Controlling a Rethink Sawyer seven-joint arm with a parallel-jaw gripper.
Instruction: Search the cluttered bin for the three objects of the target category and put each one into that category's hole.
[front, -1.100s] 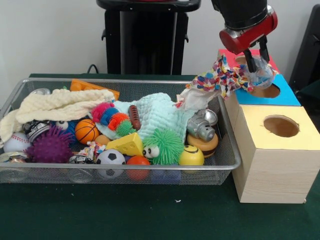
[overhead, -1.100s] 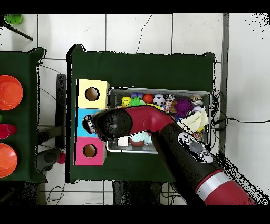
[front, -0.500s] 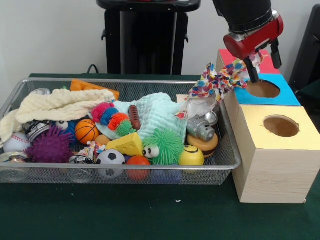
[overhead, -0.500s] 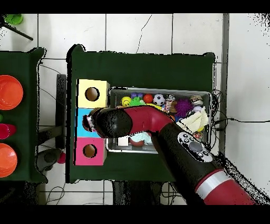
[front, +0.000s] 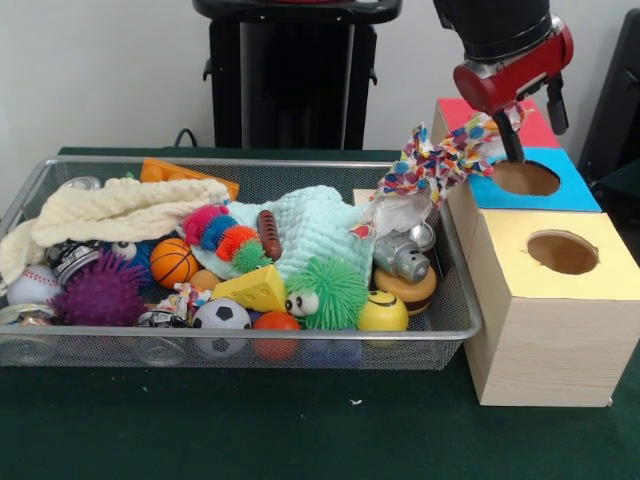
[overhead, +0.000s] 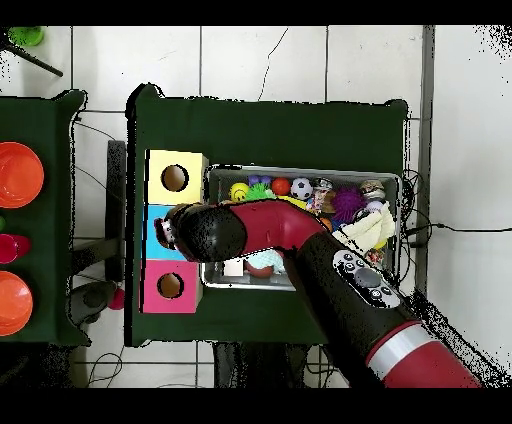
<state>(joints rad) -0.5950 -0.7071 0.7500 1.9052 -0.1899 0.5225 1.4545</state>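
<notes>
Two orange bowls (overhead: 20, 174) sit on a green side table (overhead: 45, 120) over white floor tiles (overhead: 260, 60).

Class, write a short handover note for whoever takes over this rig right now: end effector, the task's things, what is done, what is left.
End effector: open, above the blue box's hole, nothing between its fingers.
Dotted plastic bag: trails from beside the end effector down towards the bin's corner; possibly snagged.
Done: cannot tell; what is inside the holes is hidden.
Left: free the plastic bag, then search the bin.
</notes>
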